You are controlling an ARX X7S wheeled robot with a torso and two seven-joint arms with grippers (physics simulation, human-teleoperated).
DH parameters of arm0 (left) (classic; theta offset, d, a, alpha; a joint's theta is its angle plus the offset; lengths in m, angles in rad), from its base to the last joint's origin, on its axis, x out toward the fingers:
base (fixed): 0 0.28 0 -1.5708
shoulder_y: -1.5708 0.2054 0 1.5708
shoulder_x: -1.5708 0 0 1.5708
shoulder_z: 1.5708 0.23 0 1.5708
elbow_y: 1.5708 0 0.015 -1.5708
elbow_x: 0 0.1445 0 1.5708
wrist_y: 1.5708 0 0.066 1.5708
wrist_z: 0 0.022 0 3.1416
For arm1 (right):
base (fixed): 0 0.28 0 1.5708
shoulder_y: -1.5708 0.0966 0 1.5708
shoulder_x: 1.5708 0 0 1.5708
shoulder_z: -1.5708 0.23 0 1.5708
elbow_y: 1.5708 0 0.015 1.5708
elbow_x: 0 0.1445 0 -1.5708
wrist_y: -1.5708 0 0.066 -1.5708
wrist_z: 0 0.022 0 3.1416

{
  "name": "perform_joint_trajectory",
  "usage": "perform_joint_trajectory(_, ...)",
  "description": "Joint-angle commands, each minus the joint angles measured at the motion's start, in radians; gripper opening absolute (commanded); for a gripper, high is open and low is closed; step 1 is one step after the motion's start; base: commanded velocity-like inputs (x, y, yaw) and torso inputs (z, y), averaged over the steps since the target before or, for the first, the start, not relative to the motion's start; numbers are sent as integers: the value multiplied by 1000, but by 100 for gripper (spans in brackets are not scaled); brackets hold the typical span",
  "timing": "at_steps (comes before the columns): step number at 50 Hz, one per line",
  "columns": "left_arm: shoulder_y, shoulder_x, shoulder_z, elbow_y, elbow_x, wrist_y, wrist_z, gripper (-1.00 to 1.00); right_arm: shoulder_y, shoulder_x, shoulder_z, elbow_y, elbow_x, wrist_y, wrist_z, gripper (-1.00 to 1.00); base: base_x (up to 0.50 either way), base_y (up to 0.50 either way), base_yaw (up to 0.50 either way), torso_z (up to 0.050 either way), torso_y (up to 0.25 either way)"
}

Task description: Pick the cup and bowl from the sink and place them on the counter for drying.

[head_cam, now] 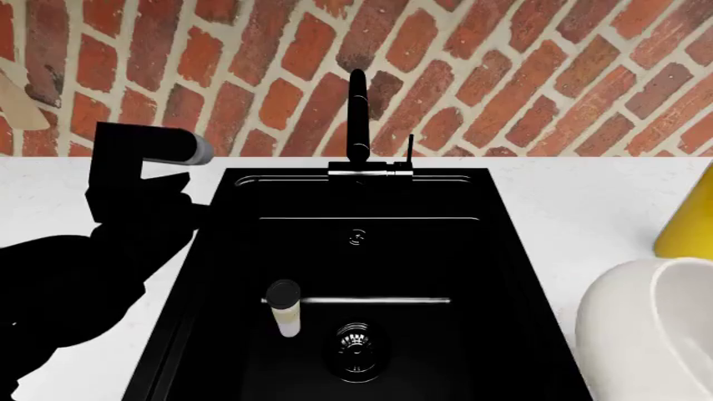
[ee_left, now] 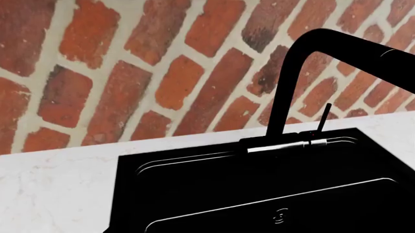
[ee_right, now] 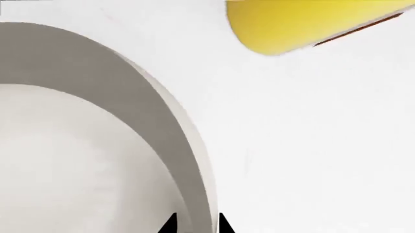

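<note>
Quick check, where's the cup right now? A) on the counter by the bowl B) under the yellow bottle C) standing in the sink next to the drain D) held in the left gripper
C: in the head view the cup stands upright in the sink, just beside the drain, while the bowl is held in the right gripper above the counter at the right.
</note>
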Motion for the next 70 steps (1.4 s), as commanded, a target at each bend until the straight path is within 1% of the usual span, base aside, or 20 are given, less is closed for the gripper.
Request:
perform_joint_trajectory(1, 12, -7, 3, -1, -2, 9, 2, 100, 14, 27, -118, 82, -269, 4, -160, -100, 0, 0, 0, 0, 0)
perform_joint_trajectory(6, 14, -14, -3, 2, -9, 8, -1, 100, 14, 38, -155, 110, -389, 4, -251, -100, 0, 0, 0, 0, 0)
perform_joint_trajectory(9, 12, 1, 8, 2, -4, 8, -16, 100, 14, 46, -217, 114, -595, 4, -410, -100, 0, 0, -1, 0, 0)
perform_joint_trajectory(11, 12, 7, 14, 1, 0, 11, -20, 100, 14, 49, -200, 125, -673, 4, -476, -100, 0, 0, 0, 0, 0)
perform_joint_trajectory(13, 16, -8, 10, -4, -1, 16, -2, 100, 14, 58, -185, 136, -535, 4, -349, -100, 0, 0, -1, 0, 0)
perform_joint_trajectory(16, 0, 11, 32, -7, 11, 16, -14, 100, 14, 56, -176, 154, -415, 4, -209, -100, 0, 0, -1, 0, 0)
perform_joint_trajectory(17, 1, -4, 23, -6, 2, 13, -4, 100, 14, 69, -131, 170, -310, 4, -102, -100, 0, 0, -3, 0, 0)
perform_joint_trajectory(21, 4, -22, 10, -2, -10, 9, -1, 100, 14, 75, -128, 167, -233, 4, -15, -100, 0, 0, -1, 0, 0)
perform_joint_trajectory(22, 4, -14, 15, 0, -8, 9, -9, 100, 14, 72, -128, 167, -234, 4, -14, -100, 0, 0, 0, 0, 0)
perform_joint_trajectory(25, 4, -8, 17, 4, -9, 8, -21, 100, 14, 53, -126, 189, -404, 4, -101, -100, 0, 0, -1, 0, 0)
perform_joint_trajectory(28, 7, -10, 19, -1, -5, 17, -13, 100, 14, 53, -94, 237, -449, 4, -102, -100, 0, -1, -1, 0, 0)
perform_joint_trajectory(29, 12, -19, 16, 0, -6, 20, -3, 100, 14, 55, -113, 225, -520, 4, -153, -100, 0, 0, 0, 0, 0)
perform_joint_trajectory(34, 9, -12, 25, -5, -3, 23, -7, 100, 14, 67, -97, 252, -546, 4, -134, -100, 0, 0, 0, 0, 0)
perform_joint_trajectory(38, 14, -6, 31, -4, 2, 29, -11, 100, 14, 63, -107, 264, -663, 4, -215, -100, 0, 0, 0, 0, 0)
perform_joint_trajectory(43, 19, -19, 28, -9, -1, 35, 2, 100, 14, 70, -84, 253, -581, 4, -140, -100, 0, 0, 0, 0, 0)
perform_joint_trajectory(44, 16, -18, 30, -10, 0, 35, 1, 100, 14, 71, -97, 231, -619, 4, -184, -100, 0, 0, 0, 0, 0)
perform_joint_trajectory(48, 16, -19, 31, -9, -1, 36, -1, 100, 14, 72, -29, 236, -500, 4, -73, -100, 0, 0, 0, 0, 0)
perform_joint_trajectory(49, 19, -15, 36, -9, 3, 39, -2, 100, 14, 63, -16, 229, -505, 4, -86, 100, 0, 0, 0, 0, 0)
perform_joint_trajectory(58, 20, -23, 34, -9, -5, 41, 0, 100, 14, 30, 39, 210, -419, 4, -54, 100, 0, 0, 0, 0, 0)
perform_joint_trajectory(70, 15, -13, 41, -2, -13, 40, -18, 100, 14, -27, 107, 213, -515, 4, -173, 100, 0, 0, 0, 0, 0)
